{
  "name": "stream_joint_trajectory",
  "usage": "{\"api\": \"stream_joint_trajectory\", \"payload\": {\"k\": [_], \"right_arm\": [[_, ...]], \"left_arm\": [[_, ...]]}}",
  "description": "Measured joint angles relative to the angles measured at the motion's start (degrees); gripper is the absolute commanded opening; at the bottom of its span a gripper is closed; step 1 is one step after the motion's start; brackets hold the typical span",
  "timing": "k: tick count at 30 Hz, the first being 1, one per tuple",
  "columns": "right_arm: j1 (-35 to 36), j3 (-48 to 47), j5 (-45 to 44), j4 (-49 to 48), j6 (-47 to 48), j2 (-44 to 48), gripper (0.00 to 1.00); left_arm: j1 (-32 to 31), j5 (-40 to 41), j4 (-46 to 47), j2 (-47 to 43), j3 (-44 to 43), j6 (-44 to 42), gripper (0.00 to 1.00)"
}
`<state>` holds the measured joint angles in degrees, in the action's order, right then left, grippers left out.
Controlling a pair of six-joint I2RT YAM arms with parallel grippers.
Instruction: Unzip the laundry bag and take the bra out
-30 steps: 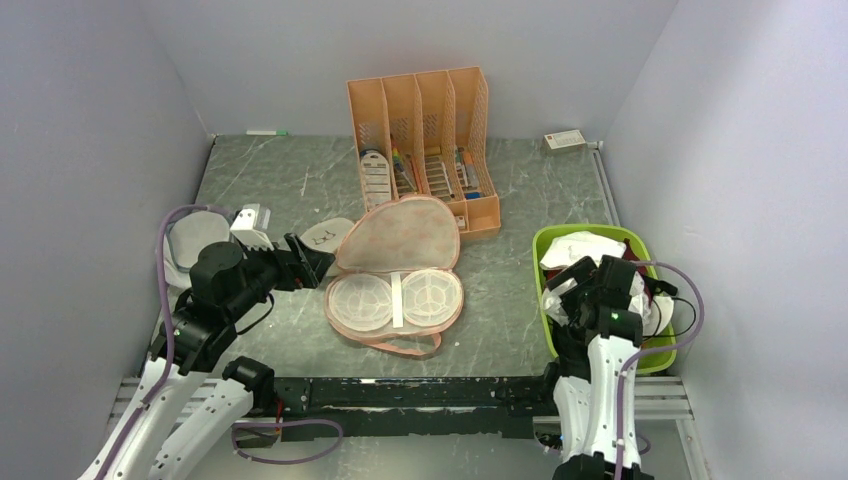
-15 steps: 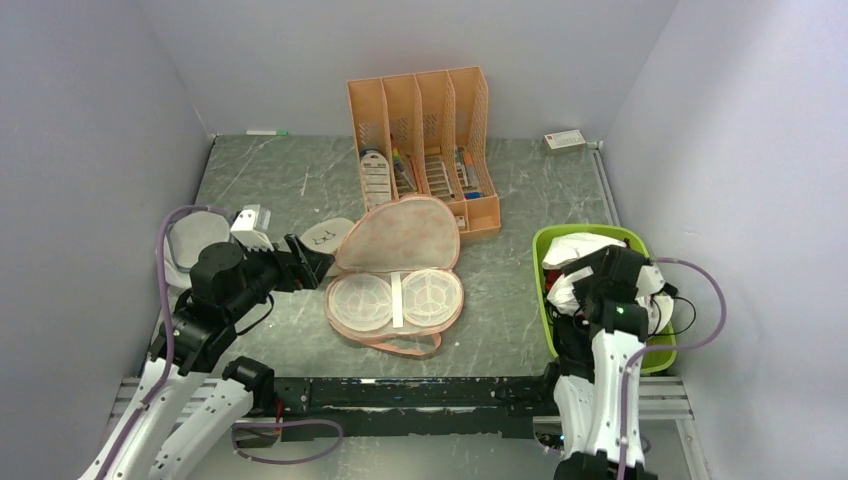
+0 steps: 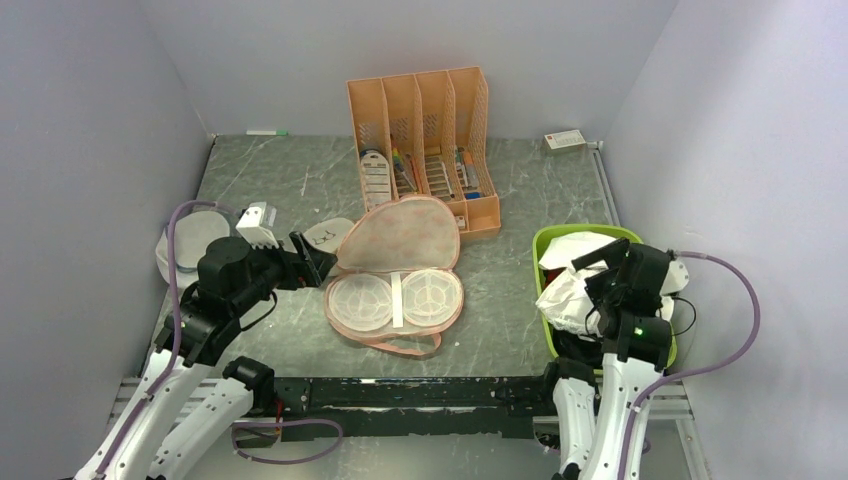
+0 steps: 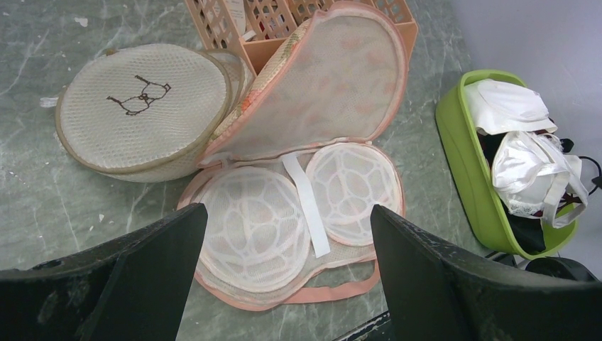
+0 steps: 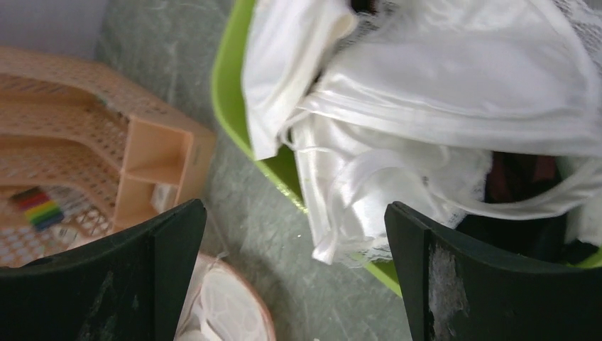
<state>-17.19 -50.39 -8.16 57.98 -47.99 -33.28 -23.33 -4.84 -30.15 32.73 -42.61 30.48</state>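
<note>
One bra (image 4: 529,167) lies in green bin (image 4: 461,160); laundry bag (image 4: 334,99) open

A peach desk organizer (image 3: 425,110) stands at the back, a round beige pouch (image 4: 142,106) left, a green basket (image 4: 465,174) right.

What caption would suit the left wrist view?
Open left gripper faces the unzipped laundry bag, beside a round pouch and green bin.
</note>
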Motion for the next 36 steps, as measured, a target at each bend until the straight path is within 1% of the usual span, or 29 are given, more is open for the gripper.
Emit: {"api": "stream_joint_trajectory", "payload": {"k": [2, 4, 5, 8, 11, 13, 15, 17, 20, 22, 24, 27, 31, 36], "right_arm": [[0.02, -1.64, 3.76, -1.18, 2.56, -0.24, 0.98], [0.02, -1.95, 10.21, -3.89, 6.16, -0.24, 0.9], [0.09, -1.66, 14.47, -6.03, 8.37, -0.24, 0.88], [0.92, 2.01, 27.93, -15.93, 13.2, -0.37, 0.86], [1.64, 8.0, 40.35, -27.06, 16.15, -3.32, 0.83], [2.25, 11.41, 46.12, -33.75, 17.09, -6.49, 0.81], [4.26, 13.73, 49.81, -39.65, 17.81, -9.99, 0.78], [9.46, 13.97, 51.12, -44.17, 19.43, -14.38, 0.77], [21.84, 10.4, 49.7, -48.96, 23.98, -23.78, 0.77], [28.87, 5.88, 47.34, -50.07, 28.7, -30.56, 0.77], [33.11, 0.09, 45.92, -49.9, 33.83, -37.11, 0.77], [36.04, -10.64, 43.39, -49.37, 42.12, -47.98, 0.78], [36.61, -21.31, 40.89, -45.9, 51.36, -58.64, 0.79], [36.74, -32.7, 44.0, -38.12, 60.92, -68.22, 0.76]], "left_arm": [[0.0, 0.0, -0.02, 0.0, 0.0, 0.07, 0.97], [0.0, 0.0, 0.0, 0.0, 0.0, 0.24, 0.97], [0.0, 0.0, 0.0, 0.0, 0.0, 0.39, 0.97], [0.0, 0.0, 0.0, 0.0, 0.0, 0.59, 0.97], [0.0, 0.0, 0.02, 0.0, 0.0, 0.87, 0.97], [0.0, 0.0, 0.02, 0.07, 0.0, 1.05, 0.97], [0.0, 0.0, 0.04, 0.26, 0.0, 1.05, 0.97], [0.0, 0.0, 0.02, 0.55, 0.0, 1.07, 0.97], [0.0, 0.02, 0.02, 0.66, 0.0, 1.05, 0.97], [0.0, 0.02, 0.0, 0.66, -0.09, 1.05, 0.97], [0.0, 0.0, -0.09, 0.66, -0.24, 1.05, 0.97], [0.0, 0.0, -0.48, 0.76, -1.31, 1.03, 0.97], [0.0, -0.24, -1.33, 0.79, -3.58, 0.79, 0.97], [0.0, -0.7, -1.84, 0.35, -4.07, 0.39, 0.97]]}}
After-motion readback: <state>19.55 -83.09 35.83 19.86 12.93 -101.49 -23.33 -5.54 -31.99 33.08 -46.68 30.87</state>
